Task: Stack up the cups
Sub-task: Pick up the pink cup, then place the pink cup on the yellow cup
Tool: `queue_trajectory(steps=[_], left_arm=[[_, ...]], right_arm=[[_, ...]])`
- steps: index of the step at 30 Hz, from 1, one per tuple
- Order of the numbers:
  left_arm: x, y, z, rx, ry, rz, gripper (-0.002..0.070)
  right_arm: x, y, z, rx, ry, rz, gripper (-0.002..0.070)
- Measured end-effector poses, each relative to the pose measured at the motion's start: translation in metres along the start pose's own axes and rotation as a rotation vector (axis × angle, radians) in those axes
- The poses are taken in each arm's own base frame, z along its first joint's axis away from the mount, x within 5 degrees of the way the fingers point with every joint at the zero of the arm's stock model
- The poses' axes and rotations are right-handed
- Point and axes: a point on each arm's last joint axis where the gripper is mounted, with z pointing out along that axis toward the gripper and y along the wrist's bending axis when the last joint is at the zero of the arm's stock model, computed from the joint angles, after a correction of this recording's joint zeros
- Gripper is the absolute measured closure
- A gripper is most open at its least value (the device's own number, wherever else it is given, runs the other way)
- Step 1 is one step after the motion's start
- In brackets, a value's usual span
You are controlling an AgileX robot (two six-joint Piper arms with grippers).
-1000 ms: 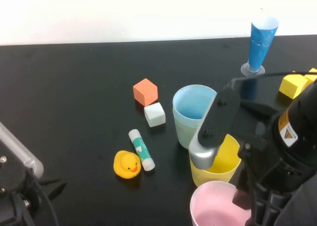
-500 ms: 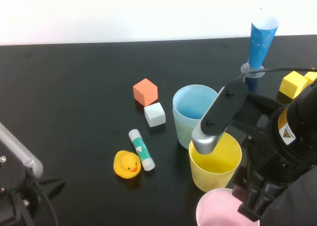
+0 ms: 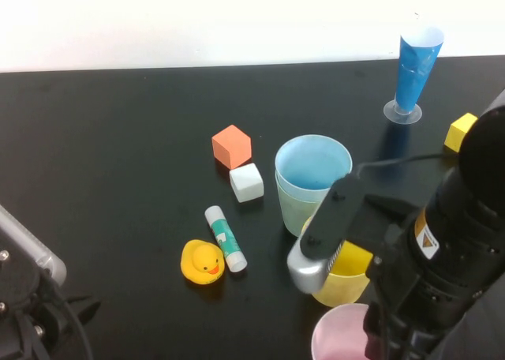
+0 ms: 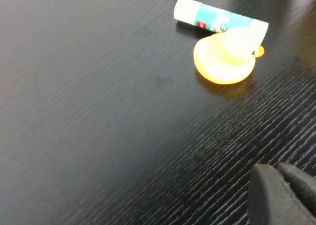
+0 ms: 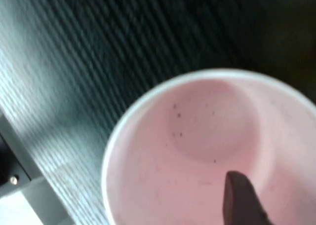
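Progress, roughly one step of three: light blue cup nested in pale green cup mid-surface; yellow cup just beside, pink cup nearest, both unstacked. Right end effector over pink cup's mouth, grip impossible to tell. Left end effector clenched, parked near-left. Glue stick label unreadable; warning sticker likewise.

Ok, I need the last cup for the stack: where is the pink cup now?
In the high view the pink cup stands at the table's near edge on the robot's right, just in front of the yellow cup, under the right arm.
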Motion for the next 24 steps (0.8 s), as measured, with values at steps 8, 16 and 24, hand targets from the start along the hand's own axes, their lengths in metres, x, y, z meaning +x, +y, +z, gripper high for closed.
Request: queue_trajectory(steps=[8, 16, 24], left_arm=[[0.001, 0.000, 0.000, 0.001, 0.006, -0.001, 0.0675], [0.001, 0.000, 0.000, 0.001, 0.006, -0.001, 0.0675], [-0.001, 0.000, 0.000, 0.001, -0.008, -0.001, 0.0675]], right_arm=[[0.006, 0.001, 0.003, -0.007, 0.013, -0.043, 0.0654], [0.030, 0.016, -0.065, 0.033, -0.218, -0.091, 0.0660], [0.039, 0.000, -0.122, 0.328, -0.338, -0.086, 0.0660]])
